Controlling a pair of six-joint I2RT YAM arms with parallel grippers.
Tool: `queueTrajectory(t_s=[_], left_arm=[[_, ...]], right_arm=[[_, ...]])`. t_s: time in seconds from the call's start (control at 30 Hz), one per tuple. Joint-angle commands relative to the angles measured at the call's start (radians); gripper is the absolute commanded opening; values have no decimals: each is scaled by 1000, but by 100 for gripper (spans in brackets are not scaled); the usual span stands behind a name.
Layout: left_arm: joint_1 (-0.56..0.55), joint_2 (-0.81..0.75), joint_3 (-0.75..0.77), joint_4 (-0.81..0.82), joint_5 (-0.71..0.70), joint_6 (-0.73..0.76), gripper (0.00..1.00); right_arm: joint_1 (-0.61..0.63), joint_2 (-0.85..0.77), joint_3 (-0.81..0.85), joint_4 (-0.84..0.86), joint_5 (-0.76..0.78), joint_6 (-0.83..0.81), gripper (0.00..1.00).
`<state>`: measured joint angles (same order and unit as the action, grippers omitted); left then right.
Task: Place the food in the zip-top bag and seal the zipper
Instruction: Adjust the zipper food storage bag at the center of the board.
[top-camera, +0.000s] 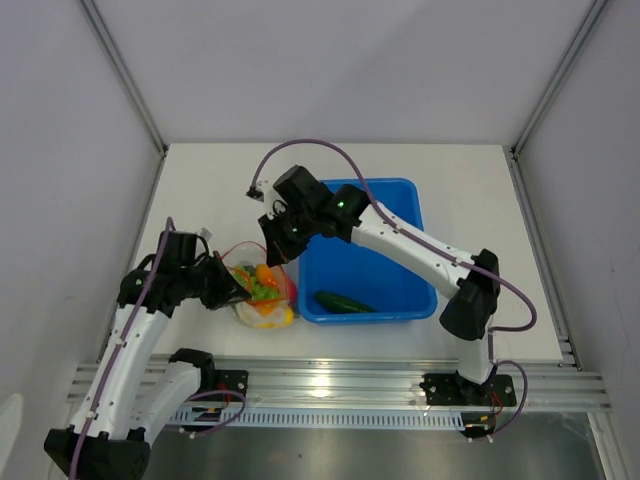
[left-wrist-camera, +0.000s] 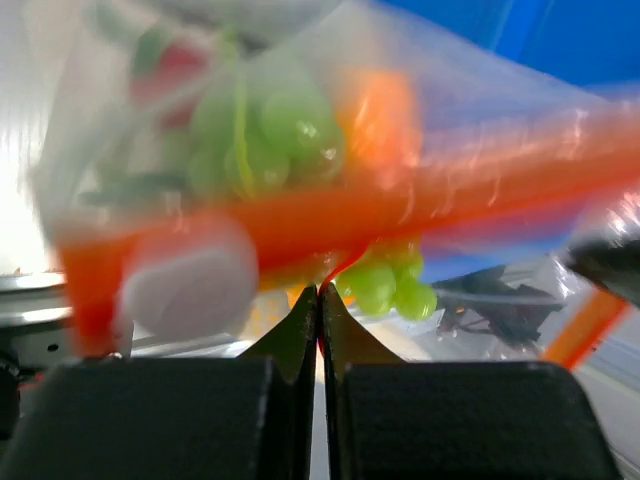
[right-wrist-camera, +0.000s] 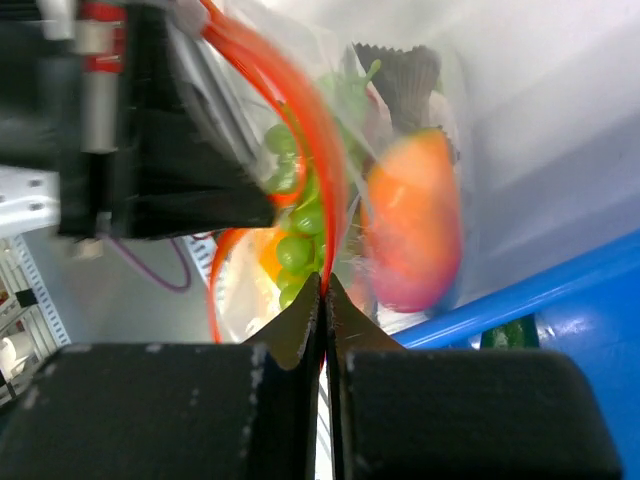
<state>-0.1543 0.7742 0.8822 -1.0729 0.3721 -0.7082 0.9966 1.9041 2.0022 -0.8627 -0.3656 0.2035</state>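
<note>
jaws of left gripper (left-wrist-camera: 318, 292) and right gripper (right-wrist-camera: 322, 282) pinch the thin red-orange zipper (left-wrist-camera: 420, 200) of the floppy clear zip-top bag (top-camera: 246, 312), lumpy with green grapes (left-wrist-camera: 385, 282) and orange fruit (right-wrist-camera: 415, 220), beside the rigid blue tub (top-camera: 390, 265) holding a smooth long green vegetable (top-camera: 345, 302).

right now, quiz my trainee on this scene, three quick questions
1. Fill in: the long green ____ lies in the tub, outside the bag.
2. The right gripper pinches: A the zipper; B the tub rim; C nothing.
3. True or false: the left gripper is open.

Key:
1. vegetable
2. A
3. False; it is shut on the bag.
</note>
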Motion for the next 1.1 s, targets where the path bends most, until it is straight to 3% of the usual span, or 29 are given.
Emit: queueTrajectory(t_s=[0.0, 0.17, 0.33, 0.5, 0.57, 0.6, 0.63, 0.9, 1.07], left_arm=[[10, -47, 99, 24, -2, -7, 1], [10, -50, 276, -28, -70, -2, 1], [10, -38, 161, -19, -32, 1, 1], [10, -47, 35, 39, 5, -4, 1], [12, -39, 37, 39, 11, -2, 1], [12, -36, 43, 39, 14, -1, 0], [12, -35, 47, 41, 14, 0, 1], [10, -32, 81, 41, 7, 6, 1], [12, -29, 84, 37, 14, 12, 1]], right_arm=[[-18, 42, -5, 30, -26, 16, 0], [2, 18, 61, 18, -32, 5, 0], [-12, 27, 40, 7, -62, 4, 0], [-24, 32, 33, -15, -102, -16, 9], [-24, 20, 44, -16, -108, -29, 22], [-29, 16, 50, -27, -111, -35, 36], [-32, 10, 61, -35, -119, -42, 43], [-186, -152, 89, -32, -110, -81, 76], [-318, -237, -101, 2, -18, -191, 86]])
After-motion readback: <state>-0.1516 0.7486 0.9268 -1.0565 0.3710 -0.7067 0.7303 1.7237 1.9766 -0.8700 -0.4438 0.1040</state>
